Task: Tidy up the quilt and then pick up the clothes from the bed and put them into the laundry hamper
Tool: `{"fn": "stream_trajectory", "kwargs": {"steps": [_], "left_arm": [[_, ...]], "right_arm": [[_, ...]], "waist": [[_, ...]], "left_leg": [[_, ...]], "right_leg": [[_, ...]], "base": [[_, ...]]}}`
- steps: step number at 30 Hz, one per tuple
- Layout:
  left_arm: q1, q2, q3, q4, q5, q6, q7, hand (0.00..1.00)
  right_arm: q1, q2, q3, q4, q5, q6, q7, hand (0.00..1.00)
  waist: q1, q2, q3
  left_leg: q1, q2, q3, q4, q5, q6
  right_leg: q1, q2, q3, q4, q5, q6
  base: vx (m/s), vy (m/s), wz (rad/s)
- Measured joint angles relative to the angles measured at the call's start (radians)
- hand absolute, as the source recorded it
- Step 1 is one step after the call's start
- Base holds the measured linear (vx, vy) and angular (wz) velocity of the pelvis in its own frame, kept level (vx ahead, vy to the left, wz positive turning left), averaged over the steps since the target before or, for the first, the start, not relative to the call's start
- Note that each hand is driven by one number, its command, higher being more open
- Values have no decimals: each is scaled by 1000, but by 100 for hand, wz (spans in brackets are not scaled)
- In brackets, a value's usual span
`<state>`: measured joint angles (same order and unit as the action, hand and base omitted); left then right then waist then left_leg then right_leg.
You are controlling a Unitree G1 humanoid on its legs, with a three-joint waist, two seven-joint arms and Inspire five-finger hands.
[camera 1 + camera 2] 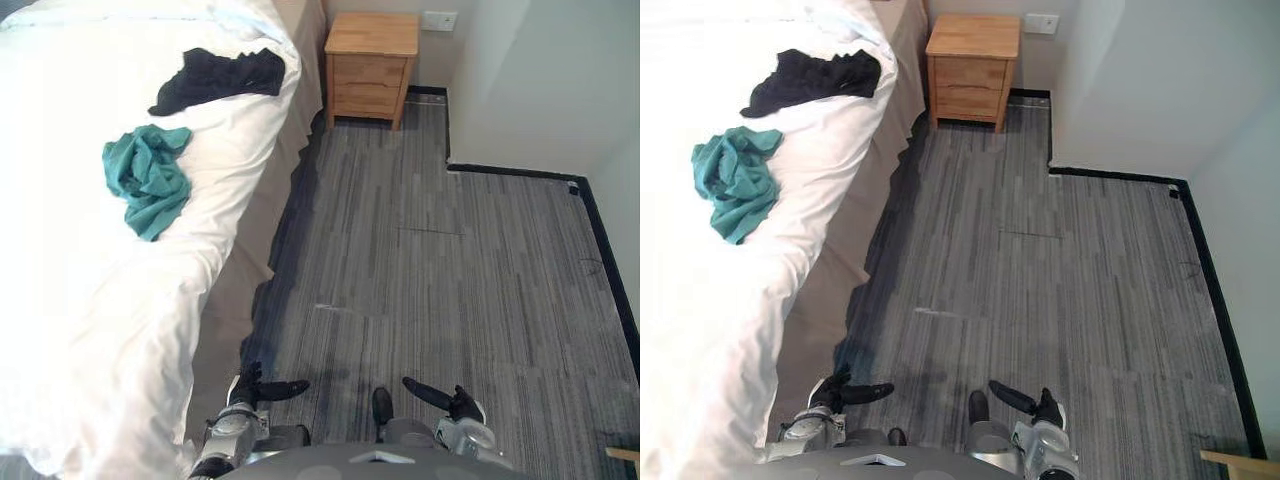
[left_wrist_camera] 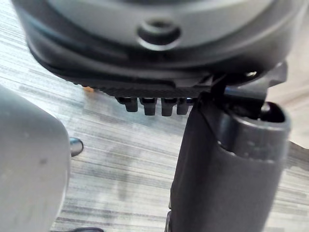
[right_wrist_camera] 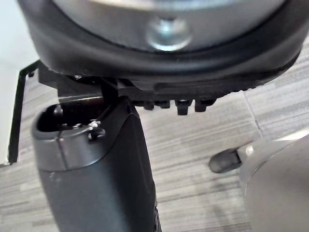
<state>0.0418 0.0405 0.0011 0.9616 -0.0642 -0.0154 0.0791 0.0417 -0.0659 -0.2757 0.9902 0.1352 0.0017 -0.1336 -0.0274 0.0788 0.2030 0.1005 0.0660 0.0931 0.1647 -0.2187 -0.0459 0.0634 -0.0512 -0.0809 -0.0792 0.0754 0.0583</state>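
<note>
My left hand point(image 1: 255, 388) and right hand point(image 1: 450, 400) hang low over the floor point(image 1: 450, 260), fingers relaxed, holding nothing. The quilt point(image 1: 90, 300) lies far-left of them, carrying the teal clothes point(image 1: 148, 180) and, farther off, the black clothes point(image 1: 215, 78); my left hand is nearer.

A light wooden nightstand point(image 1: 370, 68) with drawer fronts stands on short legs against the far wall point(image 1: 540, 80). A white wall plate point(image 1: 439, 20) is mounted on the wall just above and to the right of its top. The floor point(image 1: 450, 300) is grey carpet with a fine striped pattern and carries a pale scuff mark point(image 1: 340, 310). A black baseboard point(image 1: 510, 171) runs along the foot of the wall and follows its stepped corner. A light wooden edge point(image 1: 1240, 462) shows at the lower right.
</note>
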Motion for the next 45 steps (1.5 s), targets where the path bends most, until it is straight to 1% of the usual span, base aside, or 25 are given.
{"fn": "stream_trajectory", "kwargs": {"steps": [1,2,8,14,15,16,17,20,21,22,24,25,26,28,30,32,33,34,35,38,41,42,43,44,45], "left_arm": [[2,7,-18,7,1,0,-2,100],[-14,57,-65,60,40,2,2,100],[-11,57,-65,66,40,2,6,100],[-14,58,-56,73,45,2,66,100],[-14,56,-46,73,45,2,77,100],[-16,52,-26,72,45,3,97,100],[-15,55,-13,73,46,8,112,100],[-33,47,14,80,85,21,138,100],[-33,43,24,80,85,21,139,100],[-32,45,41,82,91,22,139,100],[-39,46,48,68,113,22,137,100],[-41,40,52,49,113,18,137,100],[-42,32,55,43,111,10,138,100],[-42,15,56,30,108,6,141,100],[-42,14,56,25,100,-2,144,100],[-41,12,57,21,83,-3,144,100],[-41,12,57,21,76,-3,143,100],[-40,16,61,21,72,-3,142,100],[-43,17,69,20,72,-3,142,100],[-44,44,92,9,57,-2,152,100],[-30,39,115,27,-4,1,160,100],[-30,27,125,41,-6,2,161,100],[-29,14,123,56,-4,5,161,100],[-26,11,121,59,-3,10,161,100],[-11,24,113,62,-3,21,161,100]], "right_arm": [[0,2,0,1,0,0,0,100],[0,36,53,35,-2,-1,2,100],[0,36,52,35,-2,-1,2,100],[0,45,48,34,-5,-9,-2,100],[-1,49,46,33,-6,-11,-2,100],[-5,57,26,32,-10,-10,-1,100],[-4,66,10,32,-10,-13,-3,100],[-7,74,-21,30,-8,-15,-26,100],[-7,72,-22,31,-6,-15,-27,100],[-8,72,-15,33,-6,-16,-28,100],[-6,61,-6,36,-5,-15,-32,100],[-6,41,2,36,-11,-15,-32,100],[-4,13,10,42,-13,-14,-33,100],[-4,-13,6,60,-14,-11,-42,100],[4,-10,-1,69,-14,0,-44,100],[25,-7,-12,74,-13,10,-42,100],[28,-7,-12,75,-13,10,-43,100],[38,0,-12,75,-13,9,-43,100],[48,9,-12,75,-13,9,-43,100],[53,39,-8,74,-15,6,-40,100],[67,43,-30,74,-55,7,-40,100],[70,31,-32,73,-63,7,-35,100],[73,17,-59,65,-82,8,-31,100],[76,26,-81,54,-79,7,-29,100],[86,55,-100,24,-70,-6,-23,100]], "waist": [[1,-2,-1],[-4,-105,-30],[-4,-105,-30],[-8,-118,-17],[-7,-117,-15],[-6,-109,-8],[-8,-116,-3],[-18,-118,9],[-19,-114,11],[-12,-117,14],[-17,-123,18],[-18,-116,32],[-17,-99,44],[-19,-76,53],[-17,-76,54],[-17,-77,54],[-17,-76,54],[-8,-81,56],[-3,-101,50],[1,-157,46],[14,-157,22],[16,-126,18],[12,-96,19],[5,-95,21],[-16,-103,27]], "left_leg": [[14,-7,-19,-26,15,4],[73,-20,-53,-134,70,1],[73,-21,-53,-134,70,1],[77,-14,-16,-134,71,1],[76,-8,3,-135,71,1],[67,5,45,-132,70,-1],[66,17,78,-130,64,-12],[84,58,147,-114,39,-52],[85,73,166,-92,25,-69],[56,100,208,25,-6,-110],[-52,146,239,314,-6,-124],[-119,180,224,504,23,-129],[-155,183,203,577,-5,-138],[-199,155,209,548,-39,-130],[-215,112,231,390,-41,-124],[-217,62,259,121,39,-82],[-218,53,263,59,69,-74],[-210,43,269,11,179,-42],[-184,14,291,-12,201,23],[-216,3,324,82,177,73],[-172,-18,341,106,96,88],[-141,-19,340,68,71,90],[-85,-25,334,8,53,80],[-54,-35,325,-15,52,80],[-1,-55,301,-39,43,86]], "right_leg": [[11,-6,-22,0,0,0],[29,-22,-63,-7,-1,1],[29,-22,-63,-7,-1,1],[16,-20,-52,-1,0,1],[5,-21,-68,6,-8,-1],[-29,-48,-198,74,-42,-34],[-56,-67,-295,123,-50,-35],[-49,-15,-258,84,-45,-25],[-42,-3,-252,74,-54,-34],[-34,4,-244,64,-57,-39],[-7,3,-227,59,-67,-53],[28,3,-210,61,-83,-62],[51,-6,-186,61,-94,-62],[68,-36,-166,62,-102,-54],[81,-70,-156,61,-104,-29],[100,-98,-141,57,-127,6],[104,-101,-139,55,-133,15],[119,-109,-132,52,-146,34],[132,-131,-133,46,-155,49],[145,-164,-144,28,-130,83],[164,-190,-149,70,-112,97],[115,-194,-139,187,-116,96],[19,-210,-131,412,-131,106],[-28,-230,-129,541,-132,107],[-111,-255,-106,788,-135,112]], "base": [[-7,13,38],[-7,13,24],[0,0,0],[-11,-1,-9],[-56,-13,-53],[-36,-13,-79],[3,-13,-82],[33,-88,-65],[83,-90,-82],[89,-102,-61],[123,-126,-42],[164,-89,-35],[185,-41,-35],[246,59,-45],[268,86,-33],[284,153,-16],[338,219,-20],[386,240,-17],[387,225,-14],[331,165,-4],[314,169,-15],[320,261,-24],[267,243,-11],[298,207,18],[327,129,52]]}}
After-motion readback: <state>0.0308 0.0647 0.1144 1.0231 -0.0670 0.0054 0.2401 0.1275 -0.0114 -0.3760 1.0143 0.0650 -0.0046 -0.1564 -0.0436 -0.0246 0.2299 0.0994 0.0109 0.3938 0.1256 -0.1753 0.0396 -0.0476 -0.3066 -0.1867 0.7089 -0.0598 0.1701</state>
